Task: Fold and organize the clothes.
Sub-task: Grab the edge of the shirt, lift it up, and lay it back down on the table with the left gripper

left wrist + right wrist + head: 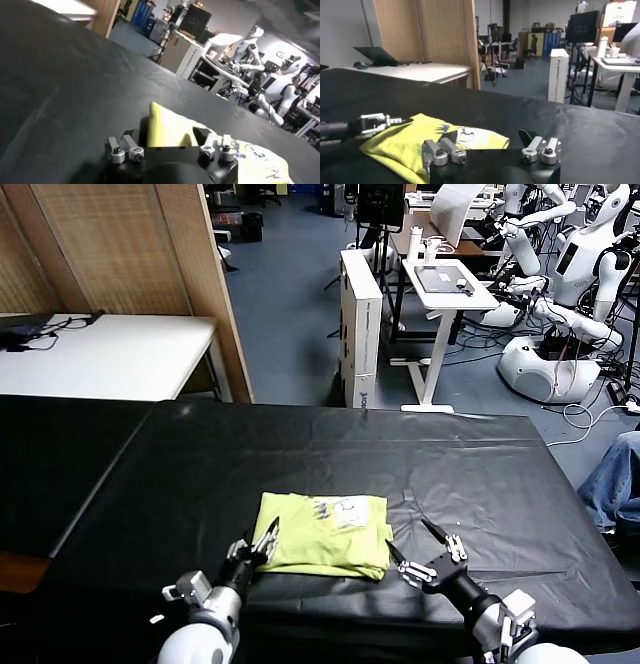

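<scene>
the folded yellow-green t-shirt (325,534) lay on the black table (200,474) near its front edge, a neat rectangle with a printed patch on its upper layer. from the head view the left gripper (264,542) sat at the shirt's left edge with its fingers spread wide open, and it had not yet pinched the fabric there. in the left wrist view the gripper's own body (170,162) filled the lower part, but the fingertips showed above it, and the t-shirt (167,130) showed between the fingers and well to the right of them, with its printed patch. the right wrist view gave a side look the others lacked, with the left gripper (395,121) reaching onto the near corner of the t-shirt (415,140), its tip touching the cloth; still, the fabric was not yet clamped. the right gripper (419,547) rested just beside the shirt's right edge, its fingers spread wide and holding nothing; in its own wrist view the tips were visible, wide apart. behind the table, the head view showed a white desk (110,354), a wooden partition (150,254), a white side table (450,284) and white robots (560,274), partly cut off at the edge.
</scene>
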Available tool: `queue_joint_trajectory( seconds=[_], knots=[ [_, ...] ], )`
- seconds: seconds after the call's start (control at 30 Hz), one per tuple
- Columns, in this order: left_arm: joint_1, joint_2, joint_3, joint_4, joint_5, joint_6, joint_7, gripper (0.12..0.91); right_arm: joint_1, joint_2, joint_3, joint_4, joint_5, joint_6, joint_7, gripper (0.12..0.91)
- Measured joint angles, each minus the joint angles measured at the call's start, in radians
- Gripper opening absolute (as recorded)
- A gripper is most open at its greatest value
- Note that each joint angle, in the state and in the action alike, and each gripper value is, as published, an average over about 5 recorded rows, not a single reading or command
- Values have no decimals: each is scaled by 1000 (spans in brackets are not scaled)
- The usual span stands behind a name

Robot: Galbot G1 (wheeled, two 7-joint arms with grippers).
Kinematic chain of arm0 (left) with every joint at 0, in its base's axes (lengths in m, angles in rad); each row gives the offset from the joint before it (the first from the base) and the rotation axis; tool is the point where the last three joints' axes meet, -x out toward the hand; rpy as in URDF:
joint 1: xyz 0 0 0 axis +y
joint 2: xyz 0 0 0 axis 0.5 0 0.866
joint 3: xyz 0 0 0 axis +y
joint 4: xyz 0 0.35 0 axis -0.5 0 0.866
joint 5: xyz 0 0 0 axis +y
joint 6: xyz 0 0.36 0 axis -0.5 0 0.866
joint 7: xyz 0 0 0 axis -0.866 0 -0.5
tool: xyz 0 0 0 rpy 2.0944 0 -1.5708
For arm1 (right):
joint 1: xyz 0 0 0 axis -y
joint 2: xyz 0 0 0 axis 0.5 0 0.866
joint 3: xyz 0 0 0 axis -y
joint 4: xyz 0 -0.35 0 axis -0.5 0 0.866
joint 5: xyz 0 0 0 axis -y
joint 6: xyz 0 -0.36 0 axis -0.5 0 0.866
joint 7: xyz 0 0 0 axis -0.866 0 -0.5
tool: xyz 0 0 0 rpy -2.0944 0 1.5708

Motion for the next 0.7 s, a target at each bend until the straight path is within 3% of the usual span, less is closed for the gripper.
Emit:
queue_joint_trajectory(
  seconds=[0.1, 0.2, 0.47, 0.7],
  knots=[
    [0, 0, -1, -7, -36, 10, -7, 331, -1, 1, -1, -1, -4, 1, 0, 907],
    [-3, 0, -3, -16, -71, 25, -20, 202, -1, 5, -1, -3, -8, 3, 0, 907],
    [-30, 53, -35, -57, -92, 51, -49, 191, -1, 18, 5, -18, -15, 13, 3, 907],
    [-40, 248, -111, -94, -200, 70, -58, 191, 6, 38, -3, -39, -22, 20, 5, 907]
  ],
)
